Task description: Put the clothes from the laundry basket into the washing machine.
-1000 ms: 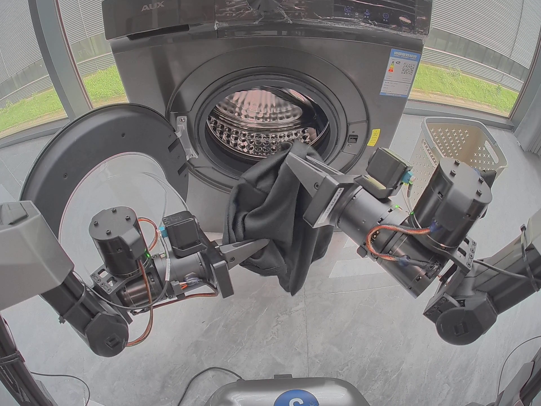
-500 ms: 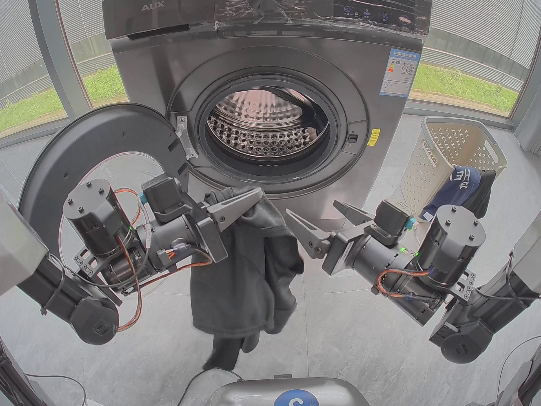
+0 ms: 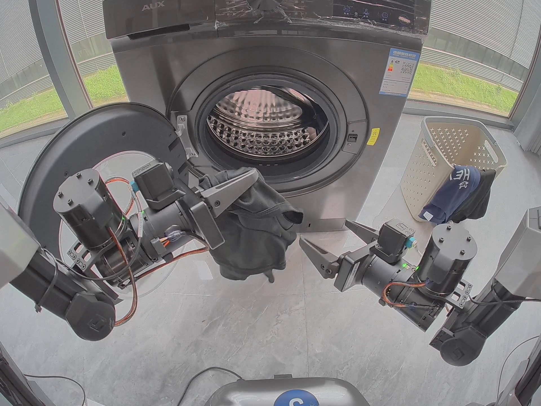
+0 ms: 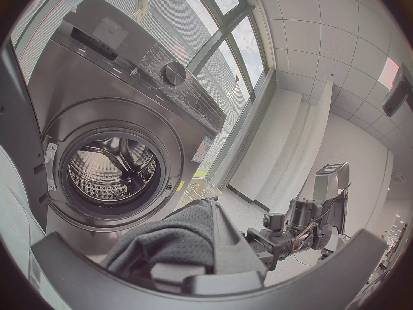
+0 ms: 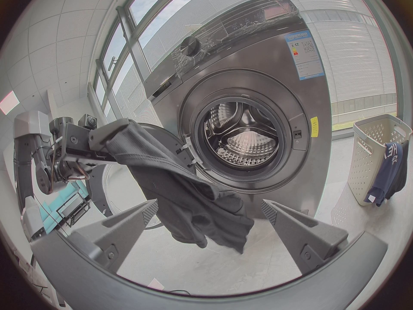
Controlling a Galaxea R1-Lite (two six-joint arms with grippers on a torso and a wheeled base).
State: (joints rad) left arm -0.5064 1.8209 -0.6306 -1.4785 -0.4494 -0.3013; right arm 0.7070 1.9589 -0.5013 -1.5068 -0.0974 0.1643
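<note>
The left gripper (image 3: 245,180) has risen, clamped on the garment (image 3: 256,226). The right gripper (image 3: 326,233) has dropped back, spread empty. The drum (image 3: 265,122) lies just ahead and above the left gripper, the nearer one.

left gripper (image 4: 204,248) | clamps dark garment (image 4: 172,242) | washing machine (image 4: 129,82) (door open) ahead

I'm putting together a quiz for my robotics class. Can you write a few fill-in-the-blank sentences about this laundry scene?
1. The left gripper is shut on a dark garment, while the right gripper holds ____.
2. The door of the washing machine stands ____.
3. The piece of clothing with white letters, draped over the rim of the laundry basket, is ____.
4. That basket stands on the robot's ____ side of the machine.
Missing words: nothing; open; blue; right.
</note>
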